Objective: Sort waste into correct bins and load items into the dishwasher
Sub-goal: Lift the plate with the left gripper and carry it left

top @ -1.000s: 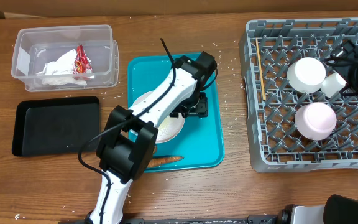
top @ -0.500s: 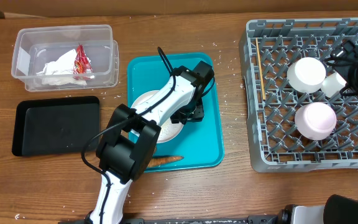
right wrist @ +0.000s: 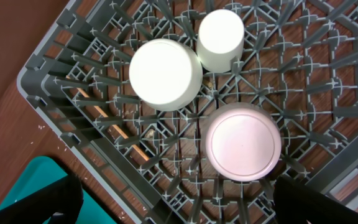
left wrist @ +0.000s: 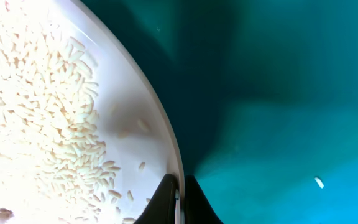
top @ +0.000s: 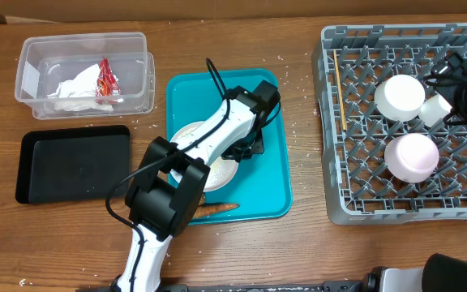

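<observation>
Wood of the desk [top: 298,251] is showing all round from overhead, with the teal tray [top: 274,186] lying mid-desk and the plate [top: 186,134] resting on it. The left gripper [top: 246,150] is sitting at the plate's right edge, and the carrot [top: 216,208] is lying by the teal tray's front edge. The tub [top: 31,49] and black tray [top: 71,166] are lying well to the left, and the rack [top: 339,195] is standing at the right.

From the left wrist, the fingers are pinching together on the plate's thin rim, and loose rice [left wrist: 42,112] is lying across the plate. The grip is taking only the edge, so a lift is probably risking a slip or a sag. Any tilt is likely sending rice onto the teal tray or desk instead of a bin.

From the right wrist, the right gripper [right wrist: 179,186] is hanging wide apart and empty over the rack, above two upturned bowls [right wrist: 165,73] and a cup [right wrist: 221,38]. If the plate is heading there unemptied, rice is going into the rack, and the arms may be crowding each other.
</observation>
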